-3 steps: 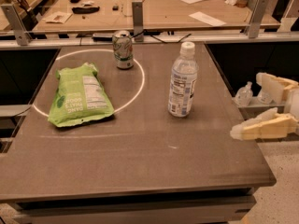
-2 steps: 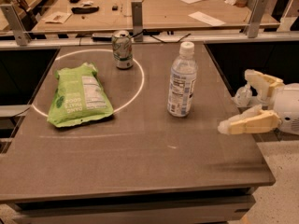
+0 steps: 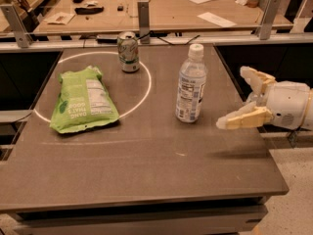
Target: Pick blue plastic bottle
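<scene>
We see tall clear blue-labelled plastic bottle (image 3: pixel 190 89) upright on grey table (image 3: pixel 146 175) | cream two-finger gripper (image 3: pixel 232 98) near its right; fingers spread wide, empty

Robot lab: benches (image 3: pixel 161 13), end effector (image 3: pixel 232 98) rt of table (image 3: pixel 146 170).

The blue plastic bottle (image 3: pixel 190 84) stands upright on the tabletop (image 3: pixel 146 151); the gripper (image 3: pixel 231 98) hovers near its right, jaws spread apart.

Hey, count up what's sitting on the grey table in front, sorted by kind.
Plastic bottle: 1
Drink can: 1
Green snack bag: 1
Total: 3
The pincer, open, is at the table's right edge, right of the bottle, not touching it.
</scene>
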Robot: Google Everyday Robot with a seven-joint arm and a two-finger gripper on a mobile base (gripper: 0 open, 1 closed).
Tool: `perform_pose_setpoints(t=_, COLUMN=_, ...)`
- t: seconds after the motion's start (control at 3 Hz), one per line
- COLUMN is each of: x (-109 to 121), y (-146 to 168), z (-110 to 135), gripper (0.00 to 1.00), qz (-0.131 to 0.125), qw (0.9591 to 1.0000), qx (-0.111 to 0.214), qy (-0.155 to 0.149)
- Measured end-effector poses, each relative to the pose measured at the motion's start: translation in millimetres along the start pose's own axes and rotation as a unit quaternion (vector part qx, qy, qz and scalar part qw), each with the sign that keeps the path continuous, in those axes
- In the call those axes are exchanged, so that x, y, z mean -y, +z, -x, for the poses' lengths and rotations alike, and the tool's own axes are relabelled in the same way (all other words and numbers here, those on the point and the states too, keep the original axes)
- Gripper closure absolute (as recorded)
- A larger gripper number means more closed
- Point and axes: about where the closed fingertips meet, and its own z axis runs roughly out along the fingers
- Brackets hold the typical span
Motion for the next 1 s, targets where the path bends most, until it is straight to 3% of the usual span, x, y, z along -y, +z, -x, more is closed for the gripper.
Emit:
perform_pose_setpoints(t=0.33, x=1.1, y=24.1, z=-2.2, gripper=0.0, qz=0.042, qw=0.999, qx=0.015, qy=0.005)
perform_pose_setpoints(t=1.0, x=-13.3, y=73.1, z=6.7, gripper=0.0, qz=0.127, qw=0.9911, qx=0.039, qy=0.01)
